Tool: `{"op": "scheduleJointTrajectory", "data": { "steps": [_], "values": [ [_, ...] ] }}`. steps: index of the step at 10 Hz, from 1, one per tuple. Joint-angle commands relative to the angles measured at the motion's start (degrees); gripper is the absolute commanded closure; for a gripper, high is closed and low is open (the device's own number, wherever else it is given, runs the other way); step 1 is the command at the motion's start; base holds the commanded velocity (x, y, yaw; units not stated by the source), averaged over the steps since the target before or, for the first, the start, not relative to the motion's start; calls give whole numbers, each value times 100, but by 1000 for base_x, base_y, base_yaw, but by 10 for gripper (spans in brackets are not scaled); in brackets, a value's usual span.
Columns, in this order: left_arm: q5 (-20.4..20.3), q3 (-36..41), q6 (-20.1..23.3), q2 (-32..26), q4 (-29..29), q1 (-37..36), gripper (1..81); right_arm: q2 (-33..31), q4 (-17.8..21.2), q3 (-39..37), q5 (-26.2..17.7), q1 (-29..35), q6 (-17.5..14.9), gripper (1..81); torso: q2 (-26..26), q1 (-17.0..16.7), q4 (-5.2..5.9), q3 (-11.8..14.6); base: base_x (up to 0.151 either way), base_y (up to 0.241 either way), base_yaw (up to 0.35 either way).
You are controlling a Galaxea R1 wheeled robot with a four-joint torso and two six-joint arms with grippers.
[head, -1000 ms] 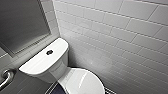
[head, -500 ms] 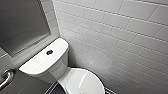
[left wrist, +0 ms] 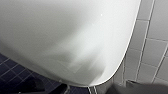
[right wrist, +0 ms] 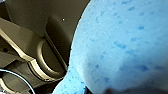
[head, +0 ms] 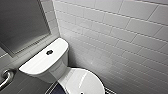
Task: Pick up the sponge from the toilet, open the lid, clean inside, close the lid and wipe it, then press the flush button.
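The white toilet (head: 45, 62) stands in the corner, with a dark flush button (head: 49, 52) on its flat tank top. Its glossy oval lid (head: 82, 81) lies shut over the bowl at the lower edge of the head view. In the right wrist view the bright blue, pitted sponge (right wrist: 120, 45) sits very close to the camera, and my right gripper is shut on it. The left wrist view looks from close by onto a curved, glossy white toilet surface (left wrist: 65, 37). Nothing shows in my left gripper.
White brick-pattern wall tiles (head: 117, 37) run along the right of the toilet. A grey framed panel (head: 20, 22) hangs on the wall behind the tank, with a metal grab bar (head: 6, 77) below it. Dark blue floor tiles (left wrist: 10, 72) lie under the bowl.
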Motion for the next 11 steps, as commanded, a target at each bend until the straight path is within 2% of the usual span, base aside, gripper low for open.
{"op": "scheduleJointTrajectory", "data": {
  "steps": [1,5,7,11],
  "values": [
    [31,222,16,26,-217,-757,10,-123,75,17,-415,-153,16,811,0,0,0,0,0,0,0],
    [48,118,-27,44,-348,-740,10,-114,84,8,-415,-162,16,811,0,0,0,0,0,0,0],
    [118,-146,-116,61,-806,-705,10,-106,162,8,-415,-162,7,811,0,0,0,0,0,0,0],
    [180,-208,-125,123,-877,-722,10,-106,172,26,-424,-119,7,811,0,0,0,0,0,0,0]
  ]
}}
